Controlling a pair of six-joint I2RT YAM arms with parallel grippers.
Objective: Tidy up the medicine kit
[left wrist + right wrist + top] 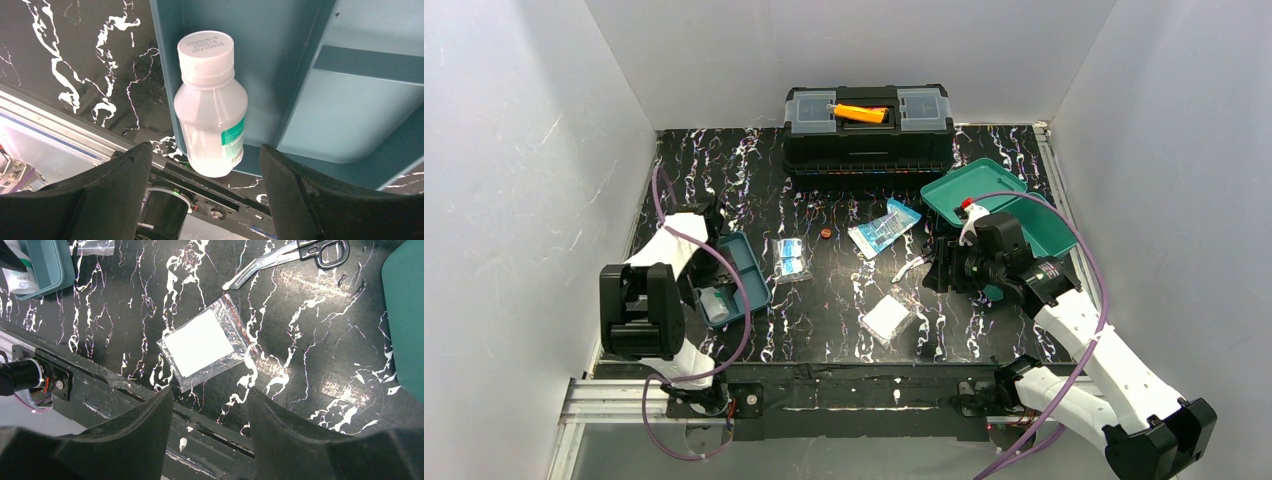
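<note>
The medicine kit point(996, 203), a teal box, lies open at the right of the table. Its darker teal divided tray point(742, 268) sits apart at the left. A white-capped translucent bottle point(210, 105) lies in the tray's point(320, 115) near compartment, and it also shows in the top view point(715, 303). My left gripper point(205, 165) is open just behind the bottle's base, with both fingers clear of it. My right gripper point(210, 405) is open and empty above the table. A clear bag holding a white pad point(202, 342) lies just beyond its fingertips.
A black toolbox point(867, 128) with an orange tool lying on top stands at the back. Scissors point(295, 255), a blue packet point(884, 228), a small bag of blue items point(792, 260) and a small brown object point(825, 234) lie mid-table. White walls enclose three sides.
</note>
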